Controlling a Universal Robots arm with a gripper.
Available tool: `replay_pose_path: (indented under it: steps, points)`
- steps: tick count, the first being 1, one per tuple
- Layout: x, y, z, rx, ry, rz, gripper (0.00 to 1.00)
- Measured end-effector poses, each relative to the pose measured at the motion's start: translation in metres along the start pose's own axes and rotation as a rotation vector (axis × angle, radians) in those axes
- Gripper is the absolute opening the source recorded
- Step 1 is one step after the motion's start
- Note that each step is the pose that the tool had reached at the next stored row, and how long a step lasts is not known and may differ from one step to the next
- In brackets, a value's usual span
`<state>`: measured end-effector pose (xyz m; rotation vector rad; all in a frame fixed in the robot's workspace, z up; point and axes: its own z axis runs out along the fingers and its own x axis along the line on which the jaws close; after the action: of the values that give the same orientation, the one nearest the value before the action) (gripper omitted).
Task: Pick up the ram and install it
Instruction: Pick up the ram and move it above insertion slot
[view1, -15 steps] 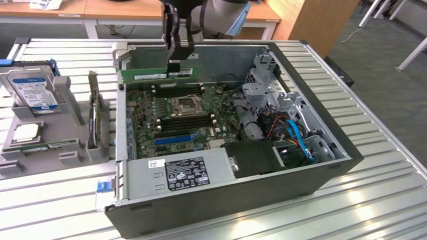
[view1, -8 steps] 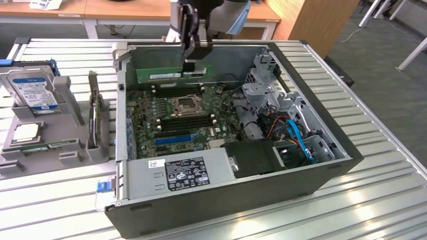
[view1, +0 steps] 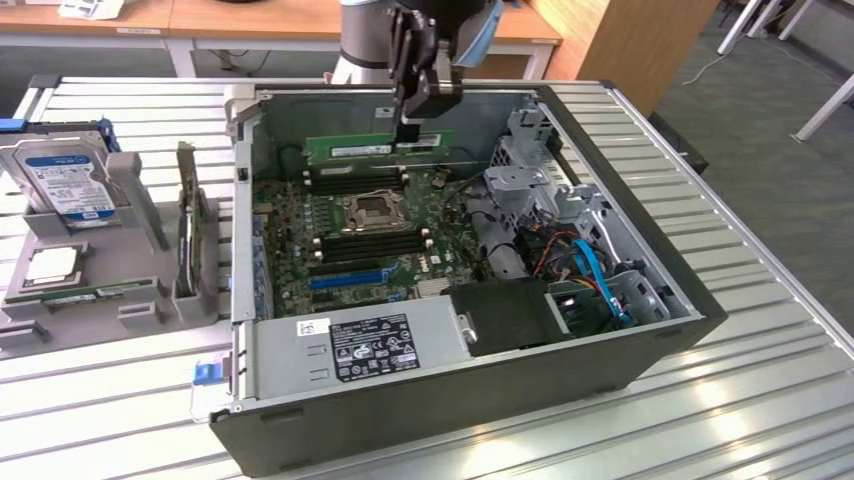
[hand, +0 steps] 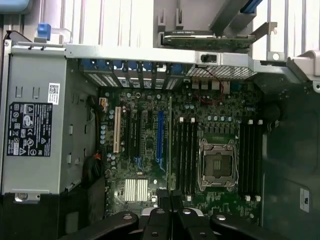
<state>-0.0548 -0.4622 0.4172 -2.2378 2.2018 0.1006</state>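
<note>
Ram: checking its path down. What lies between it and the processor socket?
In the exterior view, a row of empty black memory slots lies between the ram and the processor socket.

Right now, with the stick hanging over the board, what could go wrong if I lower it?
1. The pincer grips the memory stick toward one end, not mid-length. Pressing down could tilt it and seat only one end.
2. In the wrist view the stick's edge seems to run beside the black slots, not clearly over one, so it may land on a slot wall.
3. The open processor socket sits right next to those slots, and a slip could strike it.
</note>
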Motion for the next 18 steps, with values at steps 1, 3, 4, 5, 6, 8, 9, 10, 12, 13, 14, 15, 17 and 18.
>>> replay_pose_path:
  steps: [1,3,4,5,6,8,9,10,12,13,14,15,17,18]
  points:
    - [0.0,-0.0025,-0.0002,0.0,0.0001,0.0,0.12]
    - [0.0,-0.0035,-0.0002,-0.0001,0.0001,0.0,0.12]
    - [0.0,-0.0036,-0.0001,0.0,-0.0001,0.0,0.12]
    - [0.0,-0.0036,-0.0001,0.0,-0.0001,0.0,0.12]
    - [0.0,-0.0036,-0.0002,0.0,0.0,0.0,0.12]
    - [0.0,-0.0036,0.0004,0.0002,-0.0003,0.0,0.12]
    - [0.0,-0.0037,0.0011,0.0001,-0.0002,0.0,0.12]
    - [0.0,-0.0037,0.0023,0.0,0.0,0.0,0.12]
    - [0.0,-0.0039,0.0061,0.0004,-0.0001,0.0,0.12]
    - [0.0,-0.004,0.0078,0.0005,-0.0001,0.0,0.12]
    - [0.0,-0.004,0.0096,0.0006,0.0,0.0,0.12]
    - [0.001,-0.0041,0.0114,0.0007,0.0,0.0,0.12]
    - [0.001,-0.0043,0.015,0.0007,0.0,0.0,0.12]
    - [0.001,-0.0044,0.0169,0.0007,0.0,0.0,0.12]
